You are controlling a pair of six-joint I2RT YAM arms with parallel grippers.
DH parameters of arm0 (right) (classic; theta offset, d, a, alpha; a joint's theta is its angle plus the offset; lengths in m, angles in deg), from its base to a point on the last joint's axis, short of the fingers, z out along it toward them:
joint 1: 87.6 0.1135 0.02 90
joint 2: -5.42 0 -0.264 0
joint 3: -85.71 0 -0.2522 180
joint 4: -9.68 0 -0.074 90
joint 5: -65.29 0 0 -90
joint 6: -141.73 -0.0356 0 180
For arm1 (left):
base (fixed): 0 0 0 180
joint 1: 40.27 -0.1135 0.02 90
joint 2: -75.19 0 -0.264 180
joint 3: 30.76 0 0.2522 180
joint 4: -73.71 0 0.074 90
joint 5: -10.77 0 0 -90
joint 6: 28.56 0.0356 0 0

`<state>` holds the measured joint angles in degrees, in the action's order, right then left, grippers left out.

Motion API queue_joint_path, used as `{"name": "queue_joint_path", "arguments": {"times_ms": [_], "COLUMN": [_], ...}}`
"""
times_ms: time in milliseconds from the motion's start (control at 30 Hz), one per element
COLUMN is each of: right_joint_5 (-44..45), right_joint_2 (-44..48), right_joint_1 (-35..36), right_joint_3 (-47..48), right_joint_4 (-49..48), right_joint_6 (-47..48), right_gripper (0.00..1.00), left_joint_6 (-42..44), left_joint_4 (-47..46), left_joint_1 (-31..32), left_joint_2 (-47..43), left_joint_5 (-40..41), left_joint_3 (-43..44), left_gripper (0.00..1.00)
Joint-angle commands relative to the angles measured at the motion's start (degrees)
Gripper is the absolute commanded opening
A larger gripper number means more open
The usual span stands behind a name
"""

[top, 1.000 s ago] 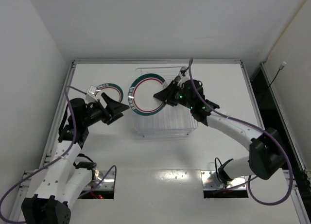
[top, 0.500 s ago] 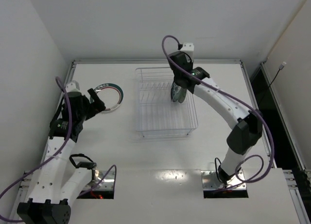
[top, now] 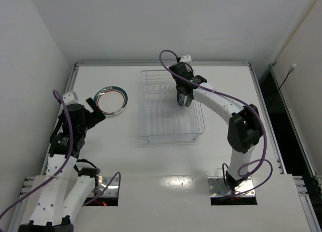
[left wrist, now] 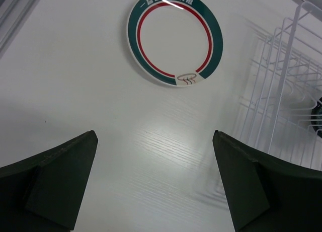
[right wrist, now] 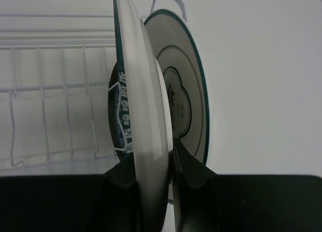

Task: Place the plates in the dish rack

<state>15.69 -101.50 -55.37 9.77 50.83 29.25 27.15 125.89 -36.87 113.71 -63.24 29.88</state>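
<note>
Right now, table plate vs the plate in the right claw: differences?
The table plate lies flat; the held plate stands on edge at the dish rack. The table plate is untouched, the open left claw short of it; the held plate is pinched in the right claw. Both are round.

A glossy glaze with a bright highlight was shown by the green-rimmed plate (left wrist: 174, 38). The white table (left wrist: 90, 101) was seen as smooth, faintly grained and softly sheened. The dish rack (left wrist: 282, 91) was made of thin, smooth, white wire bars. The fingers (left wrist: 55, 181) of the left gripper (left wrist: 155, 141) were seen as matt dark plastic. The white-edged plate (right wrist: 146, 121) pinched by the right gripper (right wrist: 153, 164) was seen as smooth and glazed.
</note>
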Motion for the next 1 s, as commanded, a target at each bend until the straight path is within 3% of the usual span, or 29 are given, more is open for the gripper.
{"name": "queue_joint_path", "arguments": {"times_ms": [0, 200, 500, 967], "right_joint_5": [0.99, 4.94, 6.62, -3.22], "right_joint_2": [1.96, 8.29, 10.41, 8.31], "right_joint_1": [-0.76, -0.15, 0.91, 0.91], "right_joint_3": [-2.41, -4.78, 1.63, -6.27], "right_joint_4": [-4.28, -7.09, -6.92, -10.08], "right_joint_6": [-0.11, -0.20, 2.27, -1.34], "right_gripper": [0.00, 0.00, 0.00, 0.00], "left_joint_6": [0.88, 0.88, 0.88, 0.88], "left_joint_4": [-1.68, -1.68, -1.68, -1.68], "left_joint_1": [0.73, 0.73, 0.73, 0.73], "left_joint_2": [0.24, 0.24, 0.76, 0.76], "left_joint_5": [1.15, 1.15, 1.15, 1.15], "left_joint_3": [0.50, 0.50, 0.50, 0.50], "left_gripper": [0.99, 0.99, 0.99, 0.99]}}
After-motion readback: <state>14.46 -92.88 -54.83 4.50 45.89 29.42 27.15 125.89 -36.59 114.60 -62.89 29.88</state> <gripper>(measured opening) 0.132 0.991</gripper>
